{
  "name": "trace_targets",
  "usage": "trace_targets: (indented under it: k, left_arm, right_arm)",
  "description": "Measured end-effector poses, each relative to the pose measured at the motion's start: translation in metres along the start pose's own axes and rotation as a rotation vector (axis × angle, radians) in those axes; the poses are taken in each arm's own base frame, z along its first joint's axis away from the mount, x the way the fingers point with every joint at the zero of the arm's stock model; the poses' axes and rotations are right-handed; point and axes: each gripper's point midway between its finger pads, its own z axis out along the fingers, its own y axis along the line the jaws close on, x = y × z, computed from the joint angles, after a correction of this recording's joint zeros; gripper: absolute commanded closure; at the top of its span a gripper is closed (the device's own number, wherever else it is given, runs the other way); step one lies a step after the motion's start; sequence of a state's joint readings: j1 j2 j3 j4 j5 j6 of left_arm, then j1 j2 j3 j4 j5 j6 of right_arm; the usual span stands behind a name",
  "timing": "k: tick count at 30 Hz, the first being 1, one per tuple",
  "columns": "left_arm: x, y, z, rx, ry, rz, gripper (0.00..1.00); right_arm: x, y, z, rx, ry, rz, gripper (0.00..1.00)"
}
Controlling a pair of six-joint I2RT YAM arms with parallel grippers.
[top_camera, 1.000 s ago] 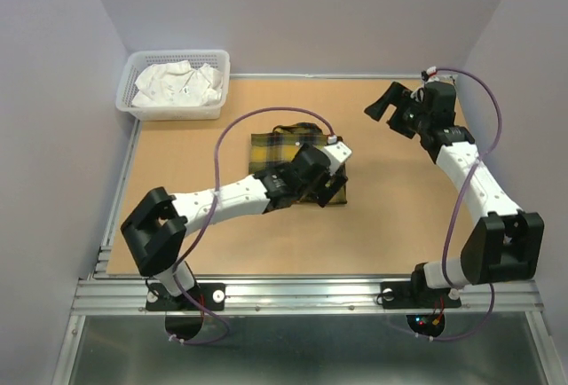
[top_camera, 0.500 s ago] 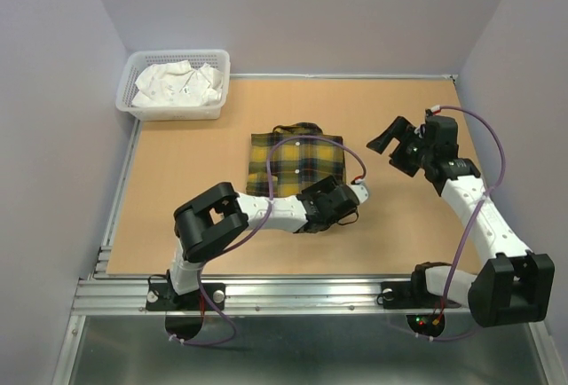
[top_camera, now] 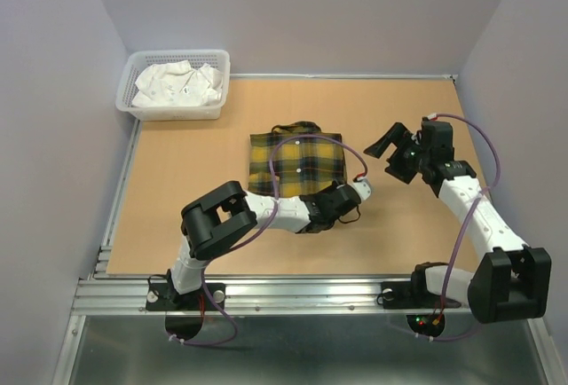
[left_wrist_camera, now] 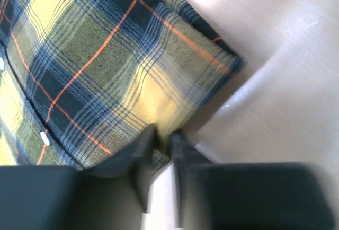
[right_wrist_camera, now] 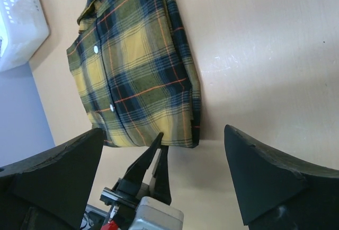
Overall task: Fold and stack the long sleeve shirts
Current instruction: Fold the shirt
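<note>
A folded long sleeve shirt [top_camera: 293, 163], yellow with dark plaid and thin red lines, lies flat in the middle of the table, collar at the far side. My left gripper [top_camera: 325, 199] lies low at the shirt's near edge, close to its near right corner. In the left wrist view the shirt [left_wrist_camera: 95, 55] fills the left part of the frame and the left gripper [left_wrist_camera: 163, 134] is shut on a pinch of its hem. My right gripper [top_camera: 398, 151] hovers open to the right of the shirt, apart from it. The right wrist view shows the shirt [right_wrist_camera: 132, 71] and the left gripper [right_wrist_camera: 163, 144] at its edge.
A white basket [top_camera: 177, 55] holding white cloth [top_camera: 176, 85] stands at the table's far left corner; its wall [right_wrist_camera: 16, 18] also shows in the right wrist view. Bare brown tabletop [top_camera: 186, 234] surrounds the shirt. Grey walls close in three sides.
My left gripper dropped to the shirt's near edge and closed on the hem. My right arm swung nearer and lower, toward the shirt's right side, staying open.
</note>
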State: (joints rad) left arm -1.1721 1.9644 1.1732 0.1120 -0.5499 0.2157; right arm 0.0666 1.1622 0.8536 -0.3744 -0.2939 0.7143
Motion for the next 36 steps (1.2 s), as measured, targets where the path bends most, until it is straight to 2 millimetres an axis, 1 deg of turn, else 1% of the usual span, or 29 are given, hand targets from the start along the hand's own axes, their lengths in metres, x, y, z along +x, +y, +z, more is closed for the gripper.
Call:
trace_targets:
  k: [1, 2, 5, 8, 13, 18, 23, 25, 29, 30, 31, 33, 34, 36]
  left_arm:
    - [0.000, 0.000, 0.000, -0.001, -0.003, -0.008, 0.89]
    - [0.002, -0.001, 0.001, -0.001, -0.006, -0.012, 0.95]
    - [0.007, -0.003, 0.002, -0.001, -0.011, -0.023, 1.00]
    - [0.011, -0.003, -0.002, 0.006, -0.021, -0.046, 1.00]
    - [0.008, 0.003, -0.014, 0.029, -0.049, -0.113, 1.00]
    - [0.001, 0.014, -0.024, 0.034, -0.079, -0.181, 1.00]
    - [0.001, 0.017, -0.028, 0.038, -0.089, -0.215, 1.00]
    - [0.002, 0.016, -0.028, 0.040, -0.088, -0.223, 1.00]
    - [0.003, 0.015, -0.028, 0.042, -0.087, -0.232, 1.00]
    - [0.003, 0.015, -0.028, 0.043, -0.087, -0.234, 1.00]
    - [0.002, 0.015, -0.028, 0.044, -0.088, -0.237, 1.00]
    - [0.002, 0.015, -0.028, 0.045, -0.089, -0.239, 1.00]
    - [0.002, 0.015, -0.028, 0.045, -0.089, -0.239, 1.00]
    - [0.002, 0.015, -0.028, 0.045, -0.089, -0.239, 1.00]
  right_arm:
    - [0.002, -0.002, 0.003, 0.006, 0.010, 0.005, 0.00]
    - [0.003, -0.004, 0.005, 0.011, 0.021, 0.008, 0.00]
    - [0.009, -0.009, 0.013, 0.023, 0.054, 0.019, 0.00]
    - [0.015, -0.013, 0.023, 0.025, 0.097, 0.034, 0.00]
    - [0.027, -0.014, 0.046, -0.013, 0.172, 0.079, 0.00]
    - [0.049, -0.028, 0.069, -0.019, 0.244, 0.172, 0.00]
    - [0.068, -0.031, 0.095, -0.052, 0.307, 0.242, 0.00]
    - [0.074, -0.025, 0.105, -0.089, 0.334, 0.260, 0.00]
    - [0.086, -0.009, 0.117, -0.174, 0.381, 0.264, 0.00]
    - [0.089, 0.001, 0.123, -0.216, 0.400, 0.254, 0.00]
    - [0.094, 0.005, 0.126, -0.231, 0.417, 0.250, 0.00]
    - [0.104, 0.021, 0.135, -0.293, 0.457, 0.229, 0.00]
    - [0.106, 0.026, 0.137, -0.315, 0.469, 0.218, 0.00]
    - [0.118, 0.039, 0.143, -0.359, 0.503, 0.188, 0.00]
